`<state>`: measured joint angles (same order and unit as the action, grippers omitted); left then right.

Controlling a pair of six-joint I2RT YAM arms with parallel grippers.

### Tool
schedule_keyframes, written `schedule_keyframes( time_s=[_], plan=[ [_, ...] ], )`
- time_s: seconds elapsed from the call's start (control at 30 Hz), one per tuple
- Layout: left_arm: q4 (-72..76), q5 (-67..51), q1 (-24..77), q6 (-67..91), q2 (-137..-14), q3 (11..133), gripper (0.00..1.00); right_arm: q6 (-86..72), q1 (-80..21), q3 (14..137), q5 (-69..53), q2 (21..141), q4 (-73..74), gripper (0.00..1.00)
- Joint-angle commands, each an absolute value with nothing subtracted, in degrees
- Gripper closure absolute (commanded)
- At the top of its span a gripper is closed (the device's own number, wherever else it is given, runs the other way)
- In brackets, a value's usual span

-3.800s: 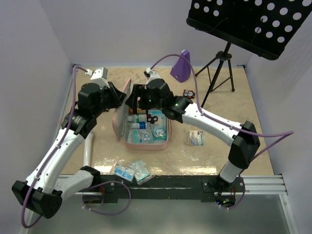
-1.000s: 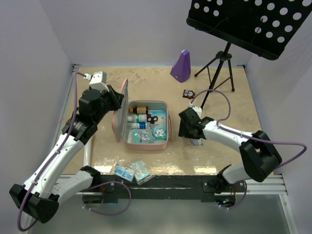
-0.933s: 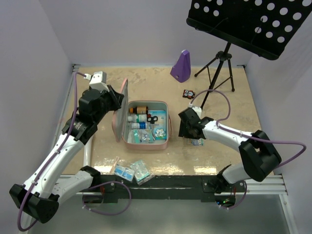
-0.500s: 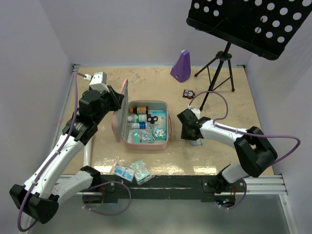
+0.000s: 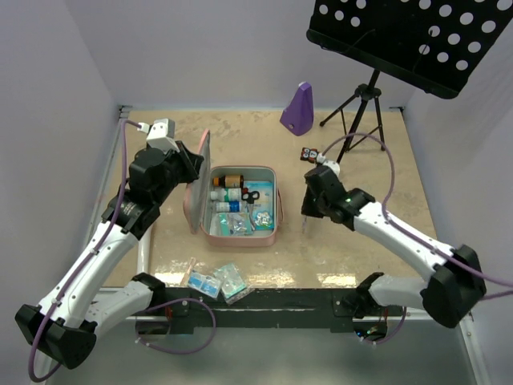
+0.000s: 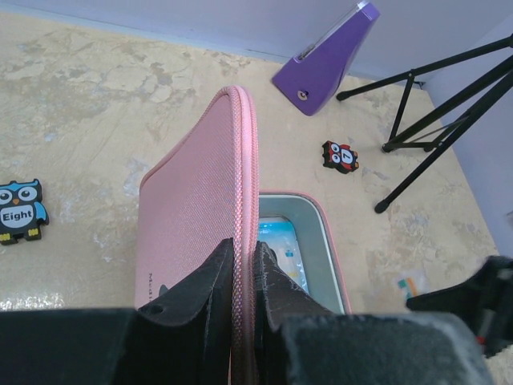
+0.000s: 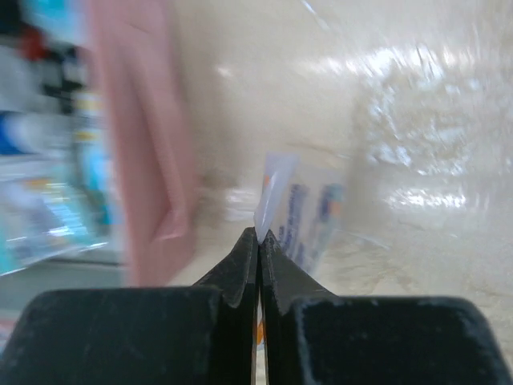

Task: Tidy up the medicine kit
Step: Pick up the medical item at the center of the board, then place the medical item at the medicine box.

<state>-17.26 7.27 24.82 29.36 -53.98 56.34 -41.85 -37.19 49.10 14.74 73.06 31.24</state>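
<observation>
A beige mottled table (image 5: 361, 152) sits between pale lilac walls. At the far left of the left wrist view, an owl tile (image 6: 18, 210) marked "Eight" lies flat on the table. The left fingers (image 6: 204, 289) pinch the rim of the lid (image 6: 200, 200), one on each face, and the lid stands upright on its left-hand hinge. The pink kit (image 5: 240, 238) lies open at mid-table, its pale tray packed with small bottles and blue-and-white packets. Two blue packs (image 5: 216, 282) lie at the near edge, just in front of the kit. A purple metronome (image 5: 298, 108) stands far back, beyond the kit. Right of the kit, the right fingers (image 7: 240, 265) are pressed together on the edge of a flat white sachet (image 7: 300, 216) with blue print, which hangs just above the table beside the kit's right wall. A second owl tile (image 5: 309, 154) lies beyond them, near the feet of a black music stand (image 5: 401, 40) at the far right.
</observation>
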Motion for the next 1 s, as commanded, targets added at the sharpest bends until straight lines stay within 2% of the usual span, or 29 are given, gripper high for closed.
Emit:
schedule_keyframes(
  time_s=[0.0,0.47,0.67,0.97],
  plan=[
    [-19.78,6.42,24.61,29.44,-54.05,56.33,1.0,-39.12,-37.53,58.35,8.29,64.26,29.9,1.0],
    [-19.6,4.05,24.61,35.77,-52.12,58.88,1.0,-39.28,-38.06,59.85,-21.25,65.74,-7.45,1.0],
    [-17.76,3.69,24.61,38.75,-51.42,58.36,1.0,-45.43,-40.78,60.91,-25.75,71.36,-20.28,1.0],
    [-16.78,6.76,24.61,42.36,-48.34,57.22,1.0,-57.11,-45.61,59.24,-25.31,78.31,-40.67,1.0]
  ],
)
